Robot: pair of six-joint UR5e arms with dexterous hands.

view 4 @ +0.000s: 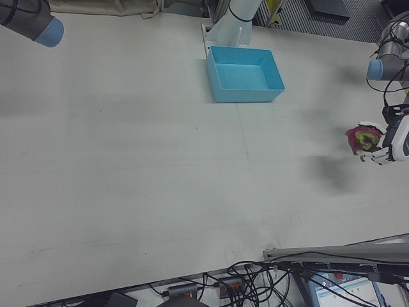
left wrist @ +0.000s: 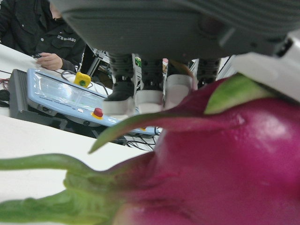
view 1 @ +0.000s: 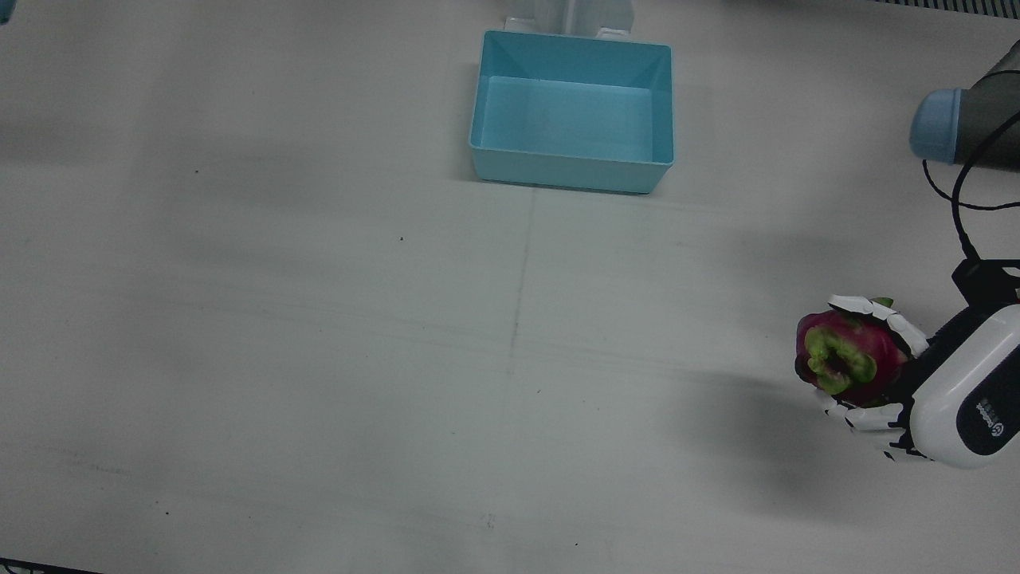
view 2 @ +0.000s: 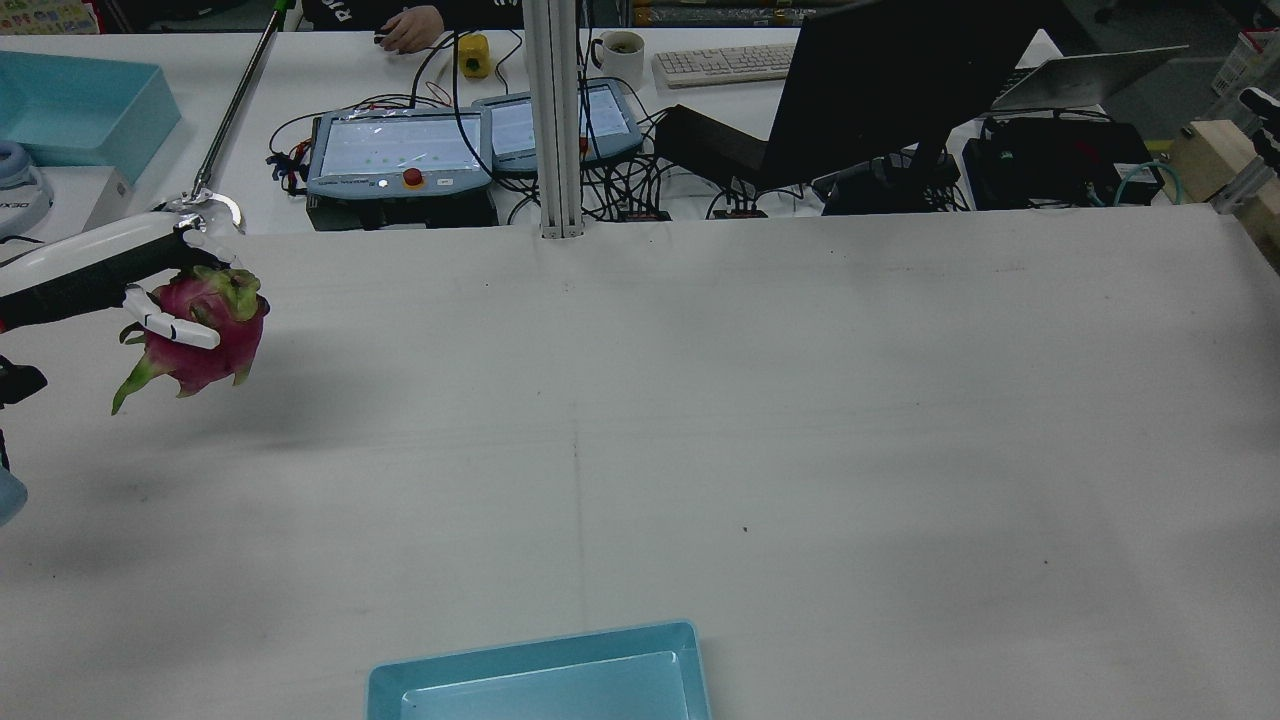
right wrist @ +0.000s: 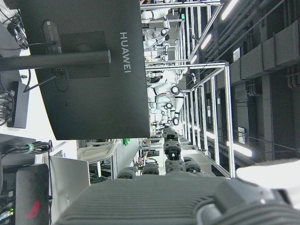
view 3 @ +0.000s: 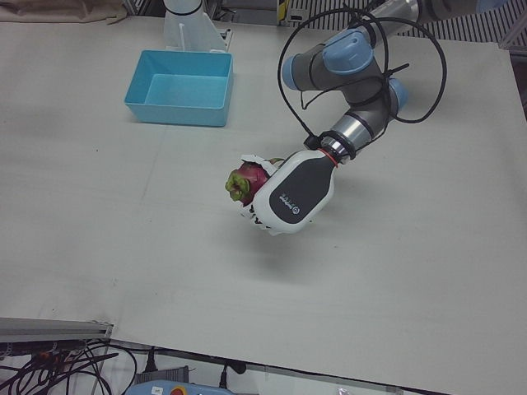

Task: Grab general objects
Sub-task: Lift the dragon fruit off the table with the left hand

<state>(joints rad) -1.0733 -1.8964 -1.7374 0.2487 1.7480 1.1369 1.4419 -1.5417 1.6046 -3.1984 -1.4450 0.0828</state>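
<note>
Dragon fruit (view 2: 200, 335): pink, green-scaled, held off the white table (view 2: 700, 400), far left in rear view.
Left hand (view 2: 150, 285): fingers (view 2: 175, 327) clamped around the fruit.
Blue bin (view 1: 572, 112): mid-table, well apart.
Right hand: finger state cannot be told.

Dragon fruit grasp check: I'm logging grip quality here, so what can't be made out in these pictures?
- Palm side of the left hand: the hand's own white back covers it in the left-front view.
- Dragon fruit: blurred and cut off by the frame edges in the left hand view.
- Right hand's fingers: partly hidden behind the palm in the right hand view; absent elsewhere.
- Blue bin: cut off by the rear view's bottom edge.
</note>
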